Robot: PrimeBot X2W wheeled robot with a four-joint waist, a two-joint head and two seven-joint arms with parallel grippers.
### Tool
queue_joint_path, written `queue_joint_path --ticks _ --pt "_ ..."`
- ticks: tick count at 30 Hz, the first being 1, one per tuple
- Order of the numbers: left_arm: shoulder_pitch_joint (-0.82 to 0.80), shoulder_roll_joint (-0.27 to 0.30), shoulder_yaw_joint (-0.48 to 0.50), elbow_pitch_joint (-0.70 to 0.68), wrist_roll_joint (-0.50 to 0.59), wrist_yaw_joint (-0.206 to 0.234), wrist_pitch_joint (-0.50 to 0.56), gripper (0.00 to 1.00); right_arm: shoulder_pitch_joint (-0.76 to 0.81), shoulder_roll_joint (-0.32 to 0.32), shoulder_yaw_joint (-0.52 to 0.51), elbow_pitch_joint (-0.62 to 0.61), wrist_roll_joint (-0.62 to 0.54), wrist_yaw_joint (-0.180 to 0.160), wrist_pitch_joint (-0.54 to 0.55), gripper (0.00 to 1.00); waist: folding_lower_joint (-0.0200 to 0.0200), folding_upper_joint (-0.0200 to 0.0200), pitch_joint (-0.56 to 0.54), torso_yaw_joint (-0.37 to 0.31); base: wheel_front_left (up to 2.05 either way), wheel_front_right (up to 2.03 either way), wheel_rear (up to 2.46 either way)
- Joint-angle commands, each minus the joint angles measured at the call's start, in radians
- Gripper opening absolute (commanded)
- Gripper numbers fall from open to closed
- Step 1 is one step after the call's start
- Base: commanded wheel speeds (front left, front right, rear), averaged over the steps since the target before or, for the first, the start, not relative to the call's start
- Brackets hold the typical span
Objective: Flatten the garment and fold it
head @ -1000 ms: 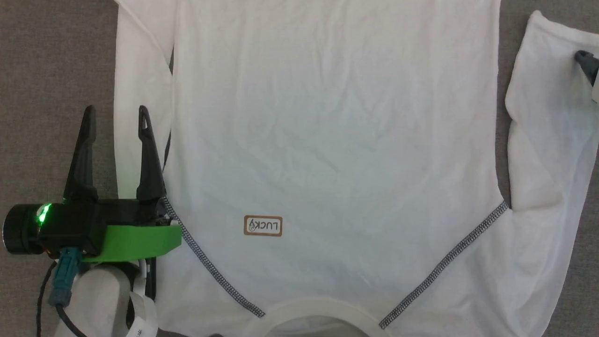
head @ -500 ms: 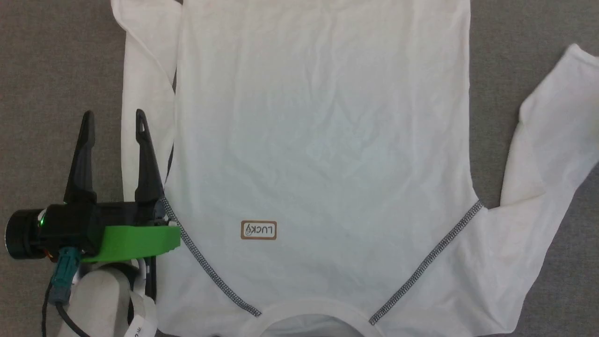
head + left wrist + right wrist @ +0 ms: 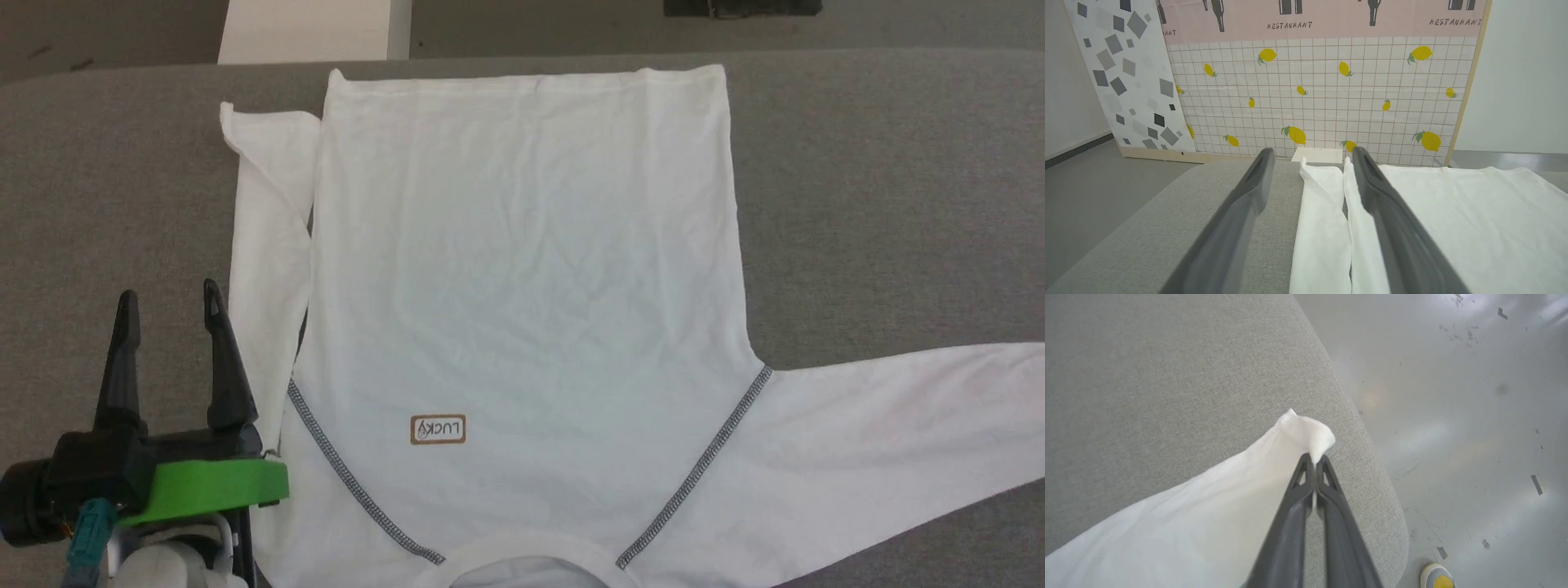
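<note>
Right gripper (image 3: 1314, 459) is pinching the cuff (image 3: 1306, 430) while the garment (image 3: 522, 269) is lying chest-up on the grey counter (image 3: 882, 204).

Its jaws are pressing together on the white cuff near the counter's rounded edge, and the right sleeve (image 3: 898, 416) is stretching out sideways. The left sleeve (image 3: 265, 269) is lying folded alongside the body. The left gripper (image 3: 169, 291) is hanging just beside that sleeve, jaws standing apart and gripping nothing.

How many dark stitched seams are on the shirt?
2 on the garment: one seam left of the LUCKY patch, another seam right of it, both slanting toward the collar.
</note>
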State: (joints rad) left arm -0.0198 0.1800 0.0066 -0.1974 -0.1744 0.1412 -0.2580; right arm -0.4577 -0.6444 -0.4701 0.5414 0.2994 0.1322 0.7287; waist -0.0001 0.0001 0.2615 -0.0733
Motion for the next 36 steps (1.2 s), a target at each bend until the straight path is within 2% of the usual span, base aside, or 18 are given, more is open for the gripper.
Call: queue_joint_path --ticks 1,4,10,13,20,24,30,36 --pt "0.017 -0.009 0.009 0.001 -0.001 -0.009 -0.004 1.00 0.025 0.012 0.028 -0.036 0.015 -0.002 -0.010 0.00 0.0001 -0.0001 -0.064 -0.014 0.00 0.00 0.00" --pt "0.041 -0.020 0.020 0.005 0.001 -0.021 -0.004 1.00 0.096 0.008 0.136 -0.128 0.040 -0.002 -0.012 0.00 0.0001 -0.0001 -0.099 -0.010 0.00 0.00 0.00" --pt "0.078 -0.040 0.036 0.014 0.007 -0.043 -0.004 1.00 0.195 0.057 0.355 -0.344 0.163 -0.002 -0.023 0.00 0.0001 -0.0001 -0.149 -0.007 0.00 0.00 0.00" --pt "0.082 -0.051 0.035 0.017 0.011 -0.055 -0.004 1.00 0.208 0.136 0.455 -0.453 0.253 -0.002 -0.012 0.00 0.0001 -0.0001 -0.165 0.001 0.00 0.00 0.00" --pt "0.083 -0.066 0.033 0.024 0.022 -0.079 -0.004 1.00 0.198 0.281 0.691 -0.614 0.306 -0.002 0.009 0.00 0.0001 -0.0001 -0.186 0.032 0.00 0.00 0.00" --pt "0.089 -0.076 0.032 0.028 0.028 -0.087 -0.004 1.00 0.175 0.378 0.800 -0.603 0.325 -0.002 -0.012 0.00 0.0001 -0.0001 -0.191 0.063 0.00 0.00 0.00" --pt "0.090 -0.089 0.024 0.040 0.031 -0.100 -0.004 1.00 0.103 0.539 0.939 -0.489 0.361 -0.002 -0.049 0.00 0.0001 -0.0001 -0.181 0.121 0.00 0.00 0.00" --pt "0.068 -0.100 0.012 0.049 0.033 -0.114 -0.004 1.00 -0.014 0.591 1.025 -0.330 0.398 -0.002 -0.125 0.00 0.0001 -0.0001 -0.148 0.184 0.00 0.00 0.00"
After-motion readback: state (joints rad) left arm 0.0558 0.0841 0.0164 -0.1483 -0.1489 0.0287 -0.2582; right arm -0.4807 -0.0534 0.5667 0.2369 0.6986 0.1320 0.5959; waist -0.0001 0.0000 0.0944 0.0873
